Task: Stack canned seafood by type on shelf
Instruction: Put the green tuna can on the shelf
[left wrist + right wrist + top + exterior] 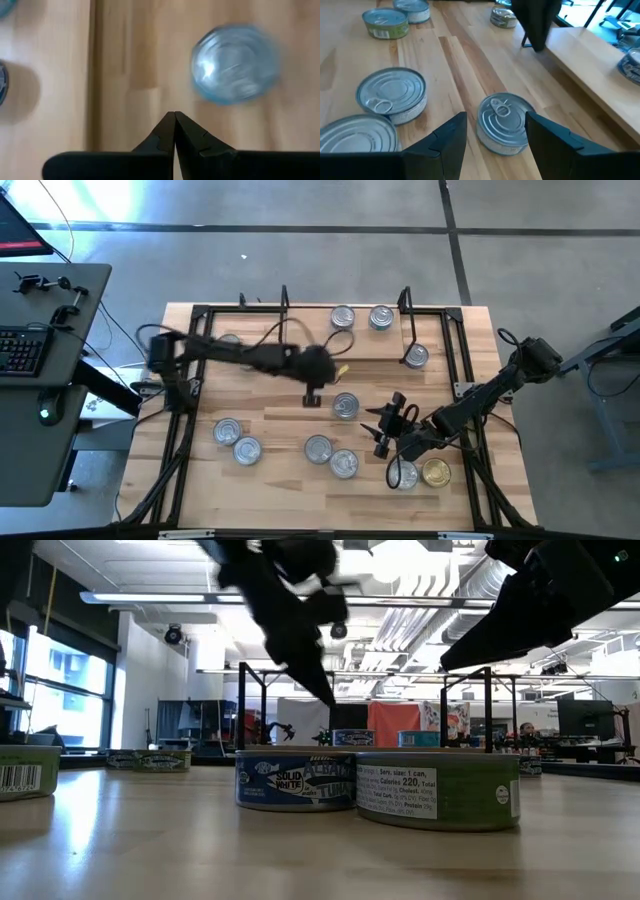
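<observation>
Right gripper (496, 131) fingers part open near a silver-lidded tin (504, 121); more tins beside

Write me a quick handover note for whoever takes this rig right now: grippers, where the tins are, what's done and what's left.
Left gripper: shut, empty, above the table by the shelf's front edge.
Right gripper: open, empty, lined up on a silver tin mid-table, not yet gripping.
Shelf: two silver tins on its board, apparently side by side, none stacked.
Table: about ten tins loose, including one gold-lidded tin at the front right.
Done: two tins shelved.
Left: grab the targeted tin, shelve the rest, stack by type.
</observation>
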